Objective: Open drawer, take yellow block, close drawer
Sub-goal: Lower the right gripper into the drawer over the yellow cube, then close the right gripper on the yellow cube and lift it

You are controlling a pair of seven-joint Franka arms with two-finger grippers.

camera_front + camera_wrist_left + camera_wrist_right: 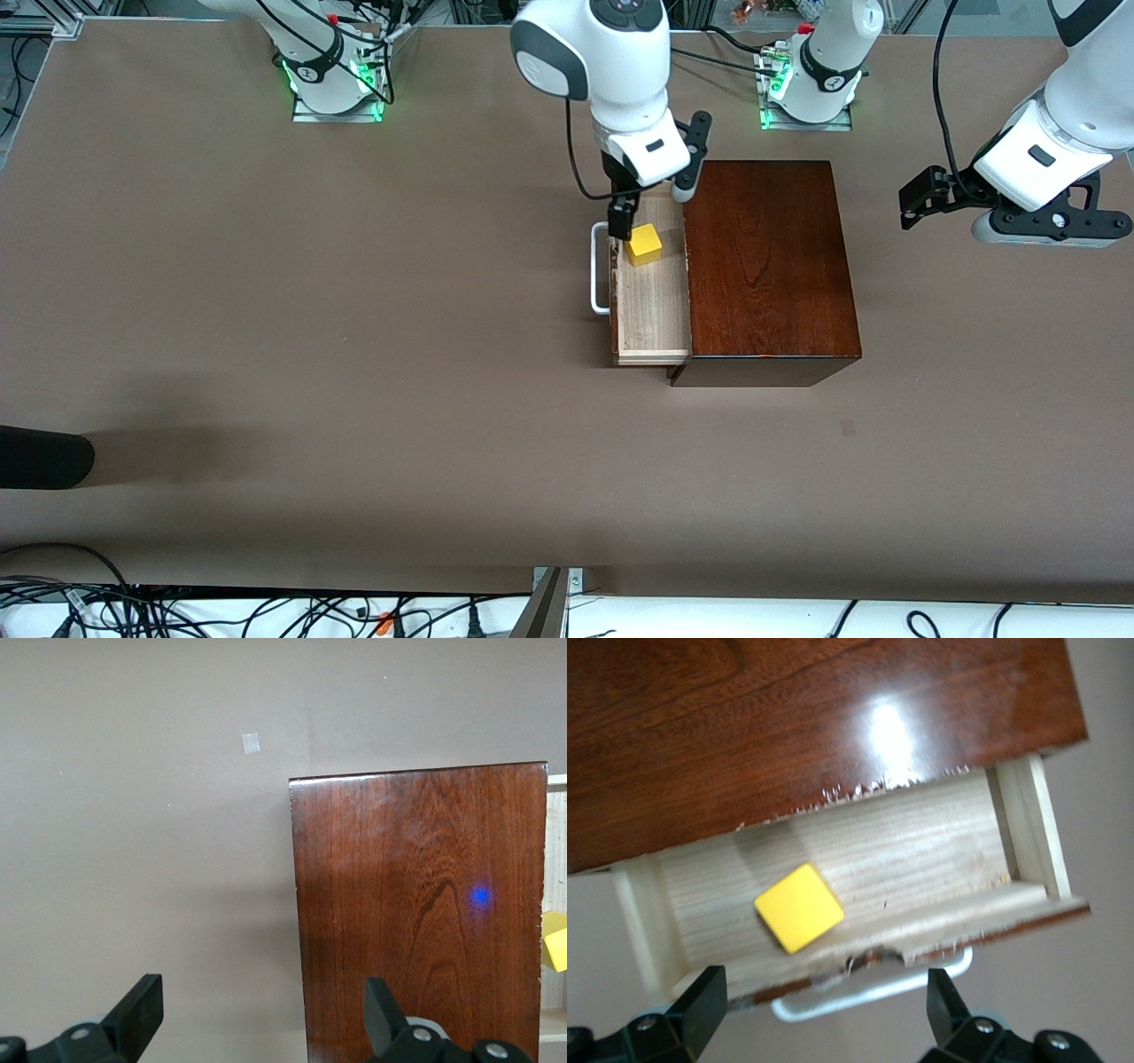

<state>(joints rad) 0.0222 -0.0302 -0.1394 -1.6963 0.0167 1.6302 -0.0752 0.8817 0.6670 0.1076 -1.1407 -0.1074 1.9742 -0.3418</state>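
Right gripper (pixel 631 208) spread wide above open drawer (pixel 654 301), yellow block (pixel 644 245) beneath fingers. Left gripper (pixel 921 199) waits spread beside wooden box (pixel 766 266).

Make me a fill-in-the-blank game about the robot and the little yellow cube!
1. The drawer of the brown box is ____.
2. The yellow block lies in the ____.
3. The right gripper, fingers open, hangs over the ____ block.
4. The left gripper is open and holds ____.

Missing words: open; drawer; yellow; nothing
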